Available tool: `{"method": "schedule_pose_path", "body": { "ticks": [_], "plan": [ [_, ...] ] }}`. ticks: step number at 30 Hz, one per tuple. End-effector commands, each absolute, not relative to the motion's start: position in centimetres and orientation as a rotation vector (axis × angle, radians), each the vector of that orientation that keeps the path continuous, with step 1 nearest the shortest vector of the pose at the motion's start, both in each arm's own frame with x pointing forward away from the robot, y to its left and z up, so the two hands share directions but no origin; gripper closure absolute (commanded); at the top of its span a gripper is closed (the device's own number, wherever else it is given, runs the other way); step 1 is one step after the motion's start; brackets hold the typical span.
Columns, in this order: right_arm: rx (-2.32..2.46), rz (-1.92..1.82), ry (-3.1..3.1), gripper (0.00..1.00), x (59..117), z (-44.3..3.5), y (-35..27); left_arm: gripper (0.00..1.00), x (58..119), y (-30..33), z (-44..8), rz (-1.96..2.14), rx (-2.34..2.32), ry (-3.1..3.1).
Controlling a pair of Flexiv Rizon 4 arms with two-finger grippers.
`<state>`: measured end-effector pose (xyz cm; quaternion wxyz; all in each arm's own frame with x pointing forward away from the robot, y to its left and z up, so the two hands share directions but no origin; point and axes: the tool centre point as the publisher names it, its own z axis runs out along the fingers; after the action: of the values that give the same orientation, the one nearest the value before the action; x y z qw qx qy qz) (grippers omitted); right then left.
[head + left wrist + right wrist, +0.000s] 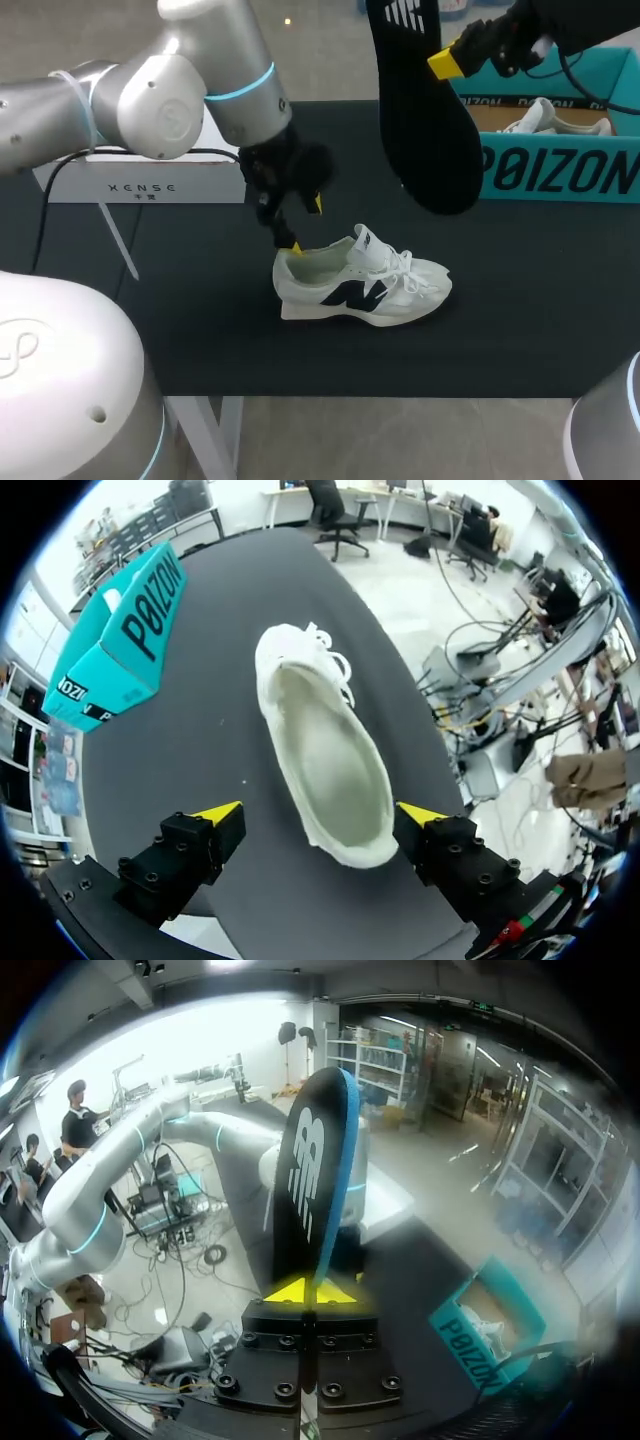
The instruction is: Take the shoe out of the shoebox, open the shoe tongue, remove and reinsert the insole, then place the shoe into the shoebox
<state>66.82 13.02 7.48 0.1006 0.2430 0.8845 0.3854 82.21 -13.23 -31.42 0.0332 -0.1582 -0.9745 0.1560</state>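
Now my right gripper point(447, 62) pinches the insole point(425, 120) high at upper centre, clear of the shoe point(365, 285), while my left gripper point(306, 225), wide open and empty, brackets its heel.

site: robotics lab | we see: our silver jointed left robot arm point(150, 105) over a black matte desk point(520, 300)
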Motion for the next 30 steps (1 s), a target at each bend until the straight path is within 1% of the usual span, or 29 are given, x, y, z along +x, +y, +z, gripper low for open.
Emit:
{"method": "schedule_pose_path", "body": {
  "ticks": [1,8,18,19,20,21,22,24,26,30],
  "plan": [
    [0.72,1.134,2.619,1.0,67.0,7.6,13.2,0.0,83.4,-15.9,-35.2,0.481,-0.49,-2.969],
    [0.72,1.134,2.619,1.0,67.0,7.6,13.2,0.0,83.0,-17.6,-38.3,0.501,-0.494,-2.952],
    [0.72,1.134,2.619,1.0,67.0,7.6,13.2,0.0,82.5,-19.1,-39.0,0.523,-0.436,-2.966],
    [0.72,1.134,2.619,1.0,67.0,7.6,13.2,0.08,82.5,-19.2,-39.0,0.52,-0.435,-2.967],
    [0.72,1.134,2.619,1.0,67.0,7.6,13.2,0.32,82.5,-19.3,-39.0,0.514,-0.429,-2.971],
    [0.72,1.134,2.619,1.0,67.0,7.6,13.2,0.53,82.5,-19.3,-39.0,0.516,-0.421,-2.974],
    [0.72,1.134,2.619,1.0,67.0,7.6,13.2,0.64,82.6,-19.4,-38.9,0.514,-0.418,-2.976],
    [0.72,1.134,2.619,1.0,67.0,7.6,13.2,0.68,82.7,-19.3,-38.5,0.513,-0.411,-2.991],
    [0.72,1.134,2.619,1.0,67.0,7.6,13.2,1.0,82.7,-19.3,-38.3,0.51,-0.414,-2.992],
    [0.72,1.134,2.619,1.0,67.0,7.6,13.2,1.0,83.0,-19.1,-38.1,0.491,-0.412,-3.001]
  ]
}}
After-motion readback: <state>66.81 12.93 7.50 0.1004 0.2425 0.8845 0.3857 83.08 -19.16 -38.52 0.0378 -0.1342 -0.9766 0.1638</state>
